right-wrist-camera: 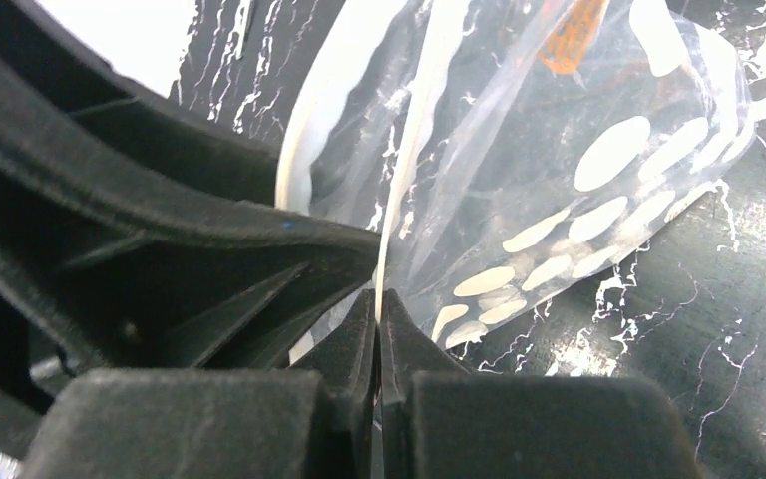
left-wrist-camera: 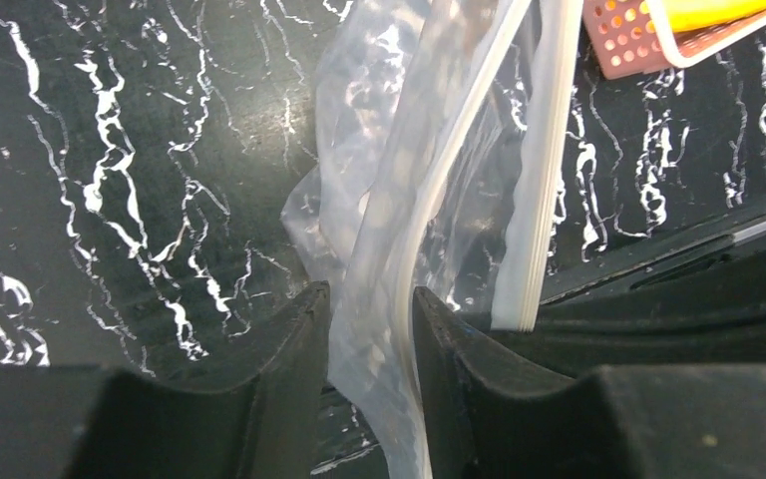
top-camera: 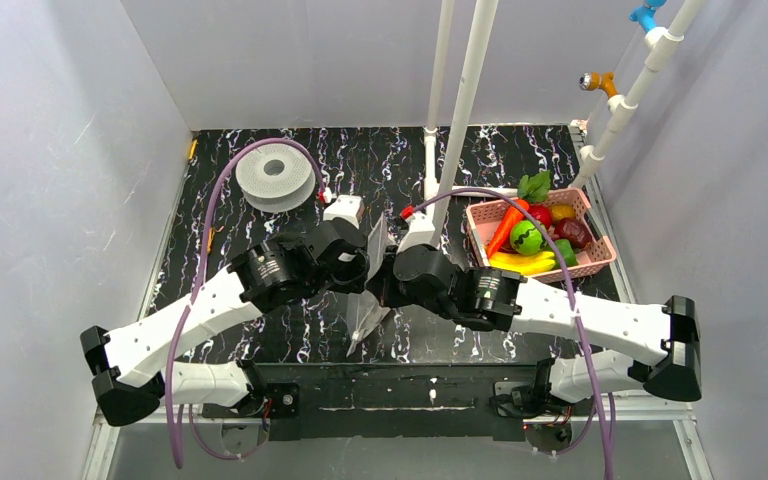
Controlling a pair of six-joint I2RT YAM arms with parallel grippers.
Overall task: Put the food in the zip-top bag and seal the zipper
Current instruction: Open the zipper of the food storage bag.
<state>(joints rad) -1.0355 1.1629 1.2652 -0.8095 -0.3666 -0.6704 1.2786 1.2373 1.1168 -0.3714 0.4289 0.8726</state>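
The clear zip-top bag [top-camera: 365,320] hangs between my two grippers above the middle of the table, its dotted body trailing toward the near edge. My left gripper [top-camera: 363,268] stands with its jaws a little apart, and the bag [left-wrist-camera: 379,180] with its whitish zipper strip [left-wrist-camera: 439,190] runs through the gap [left-wrist-camera: 371,294]. My right gripper [top-camera: 388,285] is shut on the bag's edge [right-wrist-camera: 379,294], pinching the thin zipper strip [right-wrist-camera: 404,170]; the dotted bag [right-wrist-camera: 559,200] spreads beyond it. The food [top-camera: 528,238], red, green, yellow and orange toys, lies in the pink basket [top-camera: 600,262].
A grey-white spool [top-camera: 278,175] sits at the back left. White pipes [top-camera: 460,130] rise from the table's back middle. The basket corner [left-wrist-camera: 638,40] and a yellow toy [left-wrist-camera: 708,12] show in the left wrist view.
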